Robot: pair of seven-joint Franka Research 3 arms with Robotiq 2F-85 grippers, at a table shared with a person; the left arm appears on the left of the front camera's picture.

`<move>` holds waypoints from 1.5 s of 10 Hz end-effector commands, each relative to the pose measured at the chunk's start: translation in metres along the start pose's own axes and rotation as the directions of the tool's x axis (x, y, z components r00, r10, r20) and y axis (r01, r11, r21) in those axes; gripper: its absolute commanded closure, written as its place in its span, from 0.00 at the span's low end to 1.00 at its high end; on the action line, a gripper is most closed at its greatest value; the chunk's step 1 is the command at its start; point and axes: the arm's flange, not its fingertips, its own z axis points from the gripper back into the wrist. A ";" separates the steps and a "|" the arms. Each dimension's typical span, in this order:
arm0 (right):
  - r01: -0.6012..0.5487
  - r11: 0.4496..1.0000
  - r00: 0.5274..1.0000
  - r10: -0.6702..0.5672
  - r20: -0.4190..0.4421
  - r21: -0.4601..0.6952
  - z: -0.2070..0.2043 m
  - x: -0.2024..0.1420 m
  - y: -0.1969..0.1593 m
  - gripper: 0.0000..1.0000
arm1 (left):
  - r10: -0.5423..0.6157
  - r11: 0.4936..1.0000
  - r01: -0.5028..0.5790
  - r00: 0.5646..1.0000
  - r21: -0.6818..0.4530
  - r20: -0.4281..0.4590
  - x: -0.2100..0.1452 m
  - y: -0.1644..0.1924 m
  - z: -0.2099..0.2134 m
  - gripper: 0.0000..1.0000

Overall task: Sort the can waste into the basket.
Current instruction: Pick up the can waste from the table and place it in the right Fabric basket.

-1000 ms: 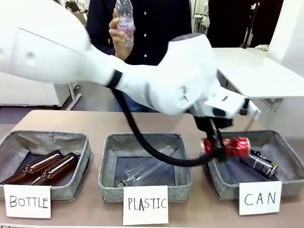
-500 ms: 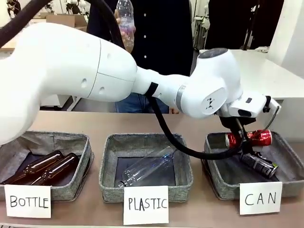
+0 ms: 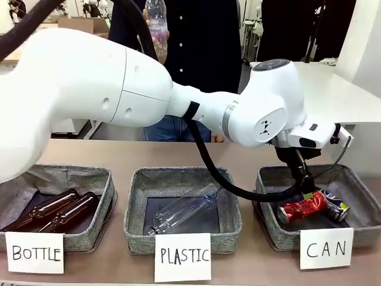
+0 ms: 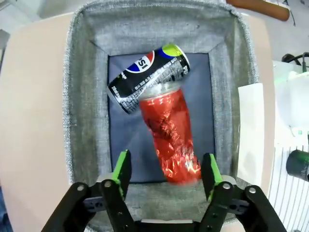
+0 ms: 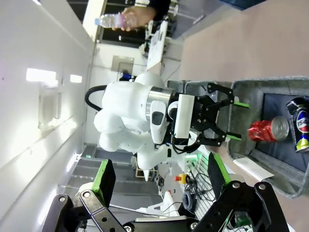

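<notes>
The basket (image 3: 268,179) signed "CAN" stands at the table's right end. Inside it the dented red can (image 3: 303,207) lies on its side against the black can (image 3: 334,208). My left gripper (image 3: 306,188) hangs just above the red can, open and holding nothing. In the left wrist view the red can (image 4: 169,135) lies free below and between the green pads (image 4: 121,169), its top end touching the black can (image 4: 147,77) on the basket's dark floor (image 4: 125,140). My right gripper (image 5: 159,174) is open and empty, far from the basket (image 5: 241,87).
The "PLASTIC" bin (image 3: 182,176) in the middle holds a clear bottle (image 3: 184,213). The "BOTTLE" bin (image 3: 56,173) at left holds two brown bottles (image 3: 53,210). A person behind the table holds a clear plastic bottle (image 3: 156,27). My left arm (image 3: 119,89) spans the table.
My left gripper carried the red can rightward over the basket and opened. The can dropped onto the floor beside the black can.
</notes>
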 end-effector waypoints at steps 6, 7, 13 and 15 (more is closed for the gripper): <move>-0.010 1.000 1.000 0.010 -0.012 0.012 -0.003 -0.002 0.007 0.00 | 0.060 0.992 -0.076 0.987 -0.102 -0.150 -0.013 -0.012 0.027 0.00; -0.036 0.999 0.999 0.036 -0.034 -0.002 -0.018 0.000 0.018 0.00 | 0.083 0.990 -0.100 0.984 -0.101 -0.154 -0.052 -0.021 0.089 0.00; -0.125 0.988 0.941 0.091 -0.325 -0.085 -0.186 0.029 0.069 0.00 | 0.484 0.849 -0.510 0.856 0.138 0.182 -0.289 -0.090 0.312 0.00; -0.143 0.985 0.921 0.097 -0.376 -0.097 -0.236 0.020 0.080 0.00 | 0.679 0.715 -0.697 0.671 -0.059 0.298 -0.387 -0.066 0.386 0.00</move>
